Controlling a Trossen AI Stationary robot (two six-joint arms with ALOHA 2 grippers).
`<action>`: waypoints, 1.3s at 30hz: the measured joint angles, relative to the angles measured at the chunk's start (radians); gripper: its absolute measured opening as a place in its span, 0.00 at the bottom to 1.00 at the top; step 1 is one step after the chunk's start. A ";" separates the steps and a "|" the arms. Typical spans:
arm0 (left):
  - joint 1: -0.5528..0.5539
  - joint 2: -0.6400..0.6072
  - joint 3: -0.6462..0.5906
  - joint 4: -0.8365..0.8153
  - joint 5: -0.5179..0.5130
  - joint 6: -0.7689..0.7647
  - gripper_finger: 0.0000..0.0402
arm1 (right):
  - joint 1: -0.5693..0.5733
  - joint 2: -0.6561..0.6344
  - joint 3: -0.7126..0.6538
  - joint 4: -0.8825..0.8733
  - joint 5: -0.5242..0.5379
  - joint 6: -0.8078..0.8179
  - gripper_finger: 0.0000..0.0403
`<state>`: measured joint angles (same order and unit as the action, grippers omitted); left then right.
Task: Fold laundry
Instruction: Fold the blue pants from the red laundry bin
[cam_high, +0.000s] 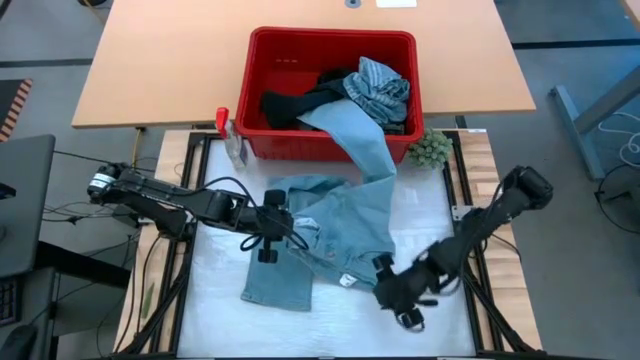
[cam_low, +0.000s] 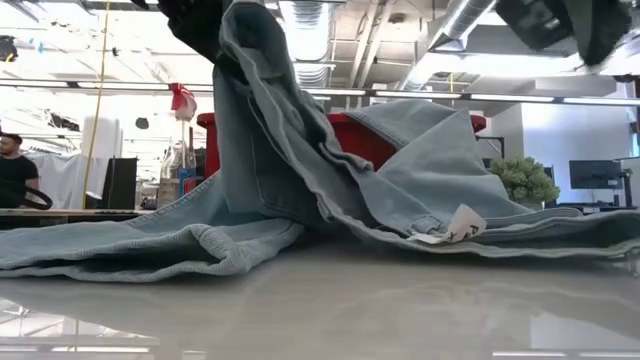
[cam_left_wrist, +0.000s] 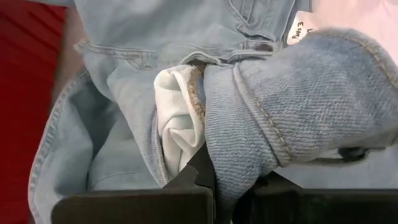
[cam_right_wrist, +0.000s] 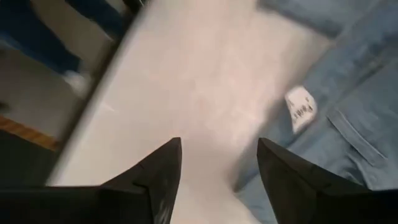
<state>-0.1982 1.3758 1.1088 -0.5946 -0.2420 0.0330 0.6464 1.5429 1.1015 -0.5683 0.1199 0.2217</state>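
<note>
A white work table (cam_high: 215, 300) carries light blue jeans (cam_high: 340, 225) spread across its middle, one leg trailing up over the rim of a red basket (cam_high: 275, 50) that holds darker garments (cam_high: 300, 100) and a striped one (cam_high: 380, 85). The left gripper (cam_high: 268, 235) pinches a bunched fold of the jeans' denim, lifting it off the surface. The right gripper (cam_right_wrist: 219, 171) hangs over bare table just beside the jeans' white tag (cam_right_wrist: 301, 107), fingers parted around nothing. A green fuzzy ball (cam_high: 430, 148) sits by the basket.
</note>
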 joint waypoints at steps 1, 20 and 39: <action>0.000 0.000 0.000 0.000 0.001 0.000 0.00 | 0.005 0.022 0.000 -0.017 0.024 -0.001 0.59; -0.027 0.000 0.000 -0.079 0.080 0.056 0.00 | -0.055 0.172 -0.045 -0.160 0.059 -0.010 0.59; -0.024 0.000 0.000 -0.148 0.072 0.119 0.00 | -0.082 0.078 -0.055 -0.252 0.015 -0.325 0.59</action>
<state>-0.2222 1.3758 1.1088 -0.7427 -0.1703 0.1523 0.5641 1.6208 1.0461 -0.8200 0.1345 -0.1036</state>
